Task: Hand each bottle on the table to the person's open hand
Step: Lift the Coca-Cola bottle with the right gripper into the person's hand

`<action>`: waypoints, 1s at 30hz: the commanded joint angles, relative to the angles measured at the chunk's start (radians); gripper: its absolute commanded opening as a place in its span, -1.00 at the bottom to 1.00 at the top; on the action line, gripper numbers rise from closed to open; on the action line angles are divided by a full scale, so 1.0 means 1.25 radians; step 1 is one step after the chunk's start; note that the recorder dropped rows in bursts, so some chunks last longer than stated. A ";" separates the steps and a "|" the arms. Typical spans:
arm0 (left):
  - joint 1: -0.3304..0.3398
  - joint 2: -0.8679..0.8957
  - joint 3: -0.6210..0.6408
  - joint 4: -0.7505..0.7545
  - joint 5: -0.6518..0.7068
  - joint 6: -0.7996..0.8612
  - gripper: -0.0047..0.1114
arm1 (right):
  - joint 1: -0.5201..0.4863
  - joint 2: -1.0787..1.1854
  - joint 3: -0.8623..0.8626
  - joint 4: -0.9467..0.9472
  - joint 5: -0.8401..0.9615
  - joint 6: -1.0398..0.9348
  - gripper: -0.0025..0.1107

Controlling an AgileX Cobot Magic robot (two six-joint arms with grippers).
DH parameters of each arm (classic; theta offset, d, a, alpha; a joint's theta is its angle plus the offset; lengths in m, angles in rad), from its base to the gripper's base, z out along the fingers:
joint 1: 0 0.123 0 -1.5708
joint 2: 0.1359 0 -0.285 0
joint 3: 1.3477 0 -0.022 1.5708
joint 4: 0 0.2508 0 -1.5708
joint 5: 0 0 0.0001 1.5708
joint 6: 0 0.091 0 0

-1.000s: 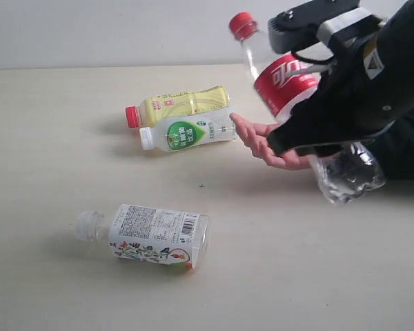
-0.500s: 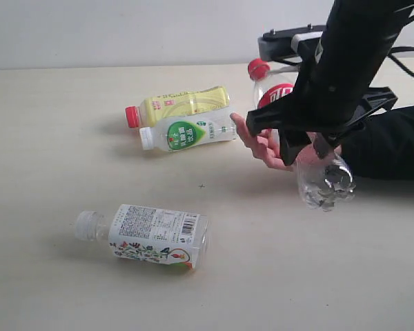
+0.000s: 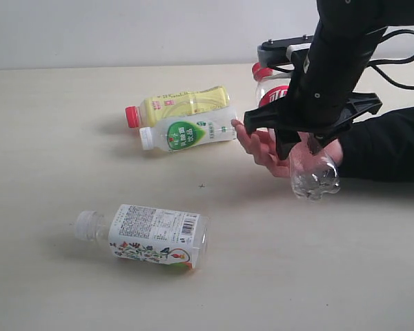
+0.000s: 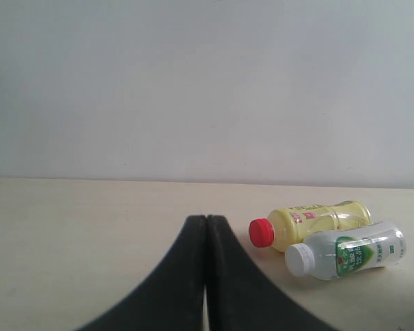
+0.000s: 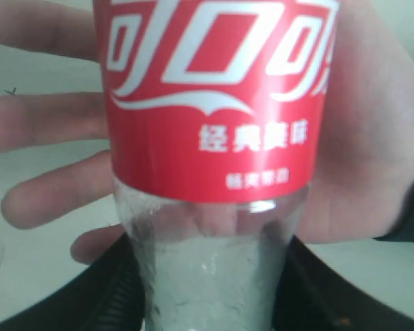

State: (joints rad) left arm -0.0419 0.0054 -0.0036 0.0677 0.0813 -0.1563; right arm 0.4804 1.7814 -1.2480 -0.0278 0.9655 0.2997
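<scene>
Right gripper grasps the clear red-label bottle, positioned over the person's open hand. Left gripper is clenched and empty. The yellow bottle and white bottle lie just beside the hand. The printed-label bottle lies well apart from it.

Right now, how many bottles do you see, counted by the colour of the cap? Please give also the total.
Red cap: 2 (yellow bottle, red-label bottle)
White cap: 1 (green-label bottle)
Clear cap: 1 (printed-label bottle)
Total: 4 bottles
</scene>
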 commanded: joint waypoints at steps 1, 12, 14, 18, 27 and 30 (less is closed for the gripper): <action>0.002 -0.004 0.003 0.002 0.001 -0.003 -0.92 | -0.004 0.000 -0.006 -0.012 -0.010 0.000 -0.96; 0.002 -0.004 0.003 0.002 0.001 -0.003 -0.92 | -0.004 0.026 -0.003 -0.012 -0.014 0.000 -0.96; 0.002 -0.004 0.003 0.002 0.001 -0.003 -0.92 | -0.004 0.038 -0.003 -0.012 -0.014 0.000 -0.90; 0.002 -0.004 0.003 0.002 0.001 -0.003 -0.92 | -0.004 0.041 -0.003 -0.012 -0.016 0.000 -0.65; 0.002 -0.004 0.003 0.002 0.001 -0.003 -0.92 | -0.004 0.041 -0.003 -0.012 -0.022 -0.021 0.12; 0.002 -0.004 0.003 0.002 0.001 -0.003 -0.92 | -0.004 0.041 -0.003 -0.012 -0.029 -0.036 0.38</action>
State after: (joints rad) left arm -0.0419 0.0054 -0.0036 0.0677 0.0813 -0.1563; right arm 0.4804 1.8309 -1.2480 -0.0388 0.9430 0.2804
